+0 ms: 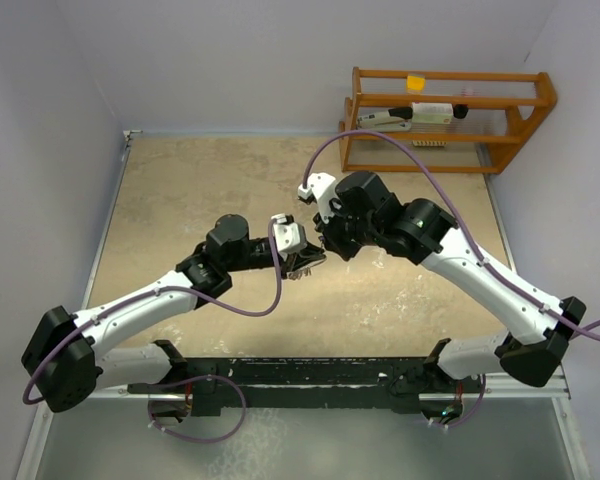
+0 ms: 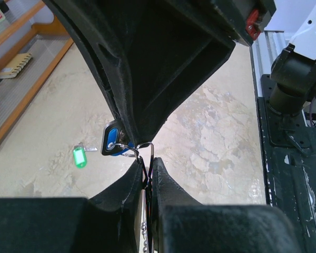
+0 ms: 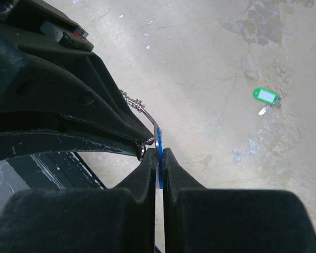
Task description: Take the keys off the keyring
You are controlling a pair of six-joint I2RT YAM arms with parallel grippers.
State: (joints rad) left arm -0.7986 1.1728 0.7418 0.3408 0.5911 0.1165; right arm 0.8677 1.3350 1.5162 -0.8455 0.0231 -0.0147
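Observation:
My two grippers meet tip to tip above the middle of the table. The left gripper (image 1: 305, 262) (image 2: 149, 162) is shut on the thin silver keyring (image 2: 127, 147), whose wire loops stick out past its tips. On that ring hangs a key with a blue head (image 2: 111, 141). The right gripper (image 1: 325, 243) (image 3: 159, 152) is shut on that blue key (image 3: 158, 143), seen edge-on between its pads. A green-headed key (image 2: 80, 156) (image 3: 265, 96) lies loose on the table, apart from both grippers. Other keys are hidden.
A short ball chain (image 3: 132, 100) runs from the ring along the left fingers. A wooden rack (image 1: 445, 120) (image 2: 16, 68) with small items stands at the back right. Grey walls close in the stone-patterned table (image 1: 180, 190).

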